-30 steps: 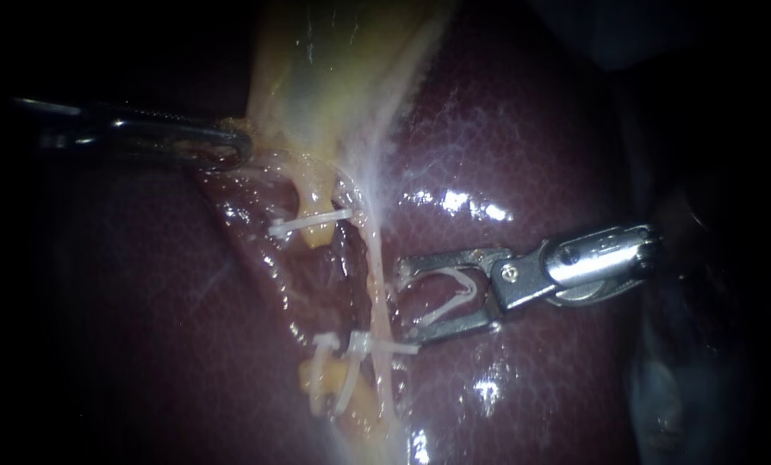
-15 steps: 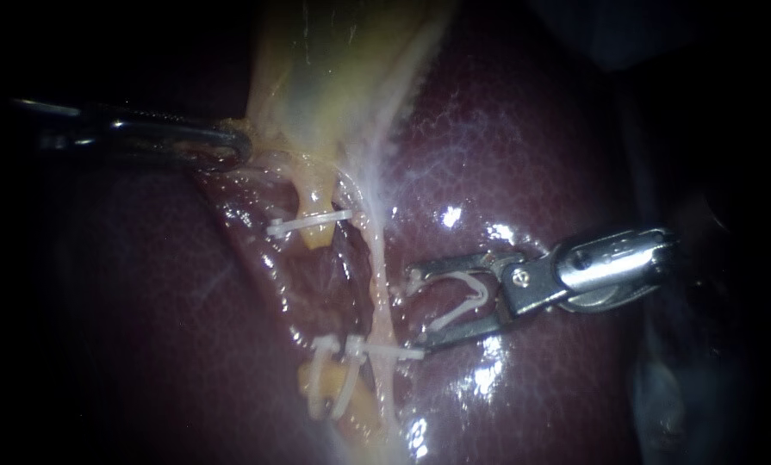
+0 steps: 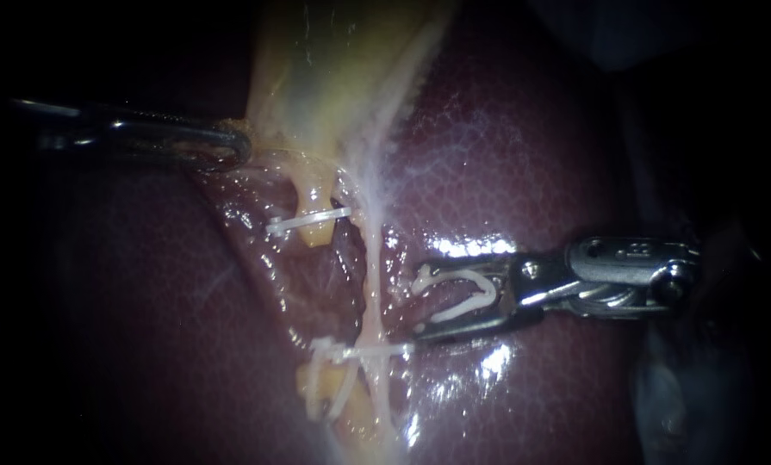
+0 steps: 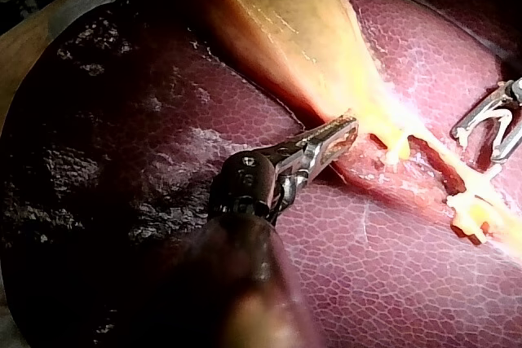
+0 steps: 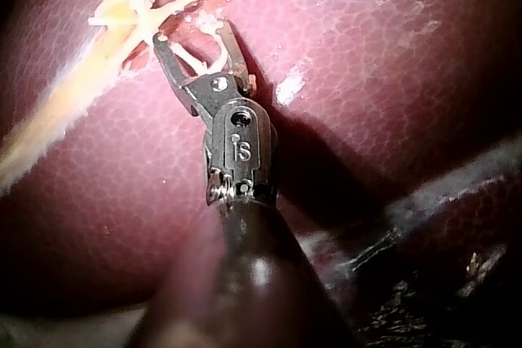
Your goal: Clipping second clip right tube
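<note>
Two jaws on right instrument hold clip — tips beside right tube.

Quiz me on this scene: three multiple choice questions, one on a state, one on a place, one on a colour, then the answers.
1. The left instrument's jaws are: A wide open, touching nothing; B shut on the gallbladder's edge; C shut, holding nothing.
2. The unapplied clip sits: A in the left instrument's jaws; B loose, held by nothing; C between the right instrument's jaws.
3. That clip is: A white; B blue; C black.
Answers: B, both jaws pinch the yellow tissue; C, its legs lie along both jaws; A, it shows white against the dark red liver.
</note>
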Controlling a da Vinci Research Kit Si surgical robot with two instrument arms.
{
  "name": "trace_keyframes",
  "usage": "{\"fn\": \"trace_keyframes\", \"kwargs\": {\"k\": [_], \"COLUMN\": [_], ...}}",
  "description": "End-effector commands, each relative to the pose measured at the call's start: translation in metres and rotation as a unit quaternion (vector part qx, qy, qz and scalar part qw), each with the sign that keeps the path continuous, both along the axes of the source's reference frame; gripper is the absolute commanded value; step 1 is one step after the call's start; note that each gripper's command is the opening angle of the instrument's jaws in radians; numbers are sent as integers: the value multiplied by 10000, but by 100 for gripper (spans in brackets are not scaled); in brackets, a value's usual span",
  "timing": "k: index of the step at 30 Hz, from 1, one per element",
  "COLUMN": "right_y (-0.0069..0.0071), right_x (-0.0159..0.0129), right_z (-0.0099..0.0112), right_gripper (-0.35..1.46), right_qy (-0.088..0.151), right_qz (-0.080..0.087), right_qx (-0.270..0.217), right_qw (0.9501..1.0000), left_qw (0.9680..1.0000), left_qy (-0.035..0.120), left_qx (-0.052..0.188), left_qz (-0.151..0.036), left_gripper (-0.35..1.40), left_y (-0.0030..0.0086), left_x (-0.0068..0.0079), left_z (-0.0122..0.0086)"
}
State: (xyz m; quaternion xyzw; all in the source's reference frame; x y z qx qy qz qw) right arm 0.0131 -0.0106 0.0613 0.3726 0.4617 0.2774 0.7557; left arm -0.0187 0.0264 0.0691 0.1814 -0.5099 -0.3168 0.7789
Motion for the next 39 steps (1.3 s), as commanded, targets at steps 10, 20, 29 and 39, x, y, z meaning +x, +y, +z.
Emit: {"fn": "trace_keyframes", "kwargs": {"k": [10, 20, 29, 39], "right_y": [0, -8, -21, -25], "right_x": [-2, 9, 30, 56], "right_z": [-7, 12, 42, 38], "right_gripper": [44, 45, 46, 46], "right_qy": [85, 86, 269, 967], "right_qz": [160, 183, 245, 455], "right_qx": [727, 732, 867, 1481], "right_qw": [9972, 9971, 9956, 9832], "left_qw": [10000, 10000, 10000, 10000], "left_qy": [0, 2, 15, 16], "left_qx": [0, -1, 2, 0], "left_qz": [1, -1, 6, 5], "left_gripper": [-35, -35, -35, -35], "left_y": [0, 0, -1, -1], "left_x": [0, -1, -1, -2], "left_z": [0, 0, 0, 1]}}
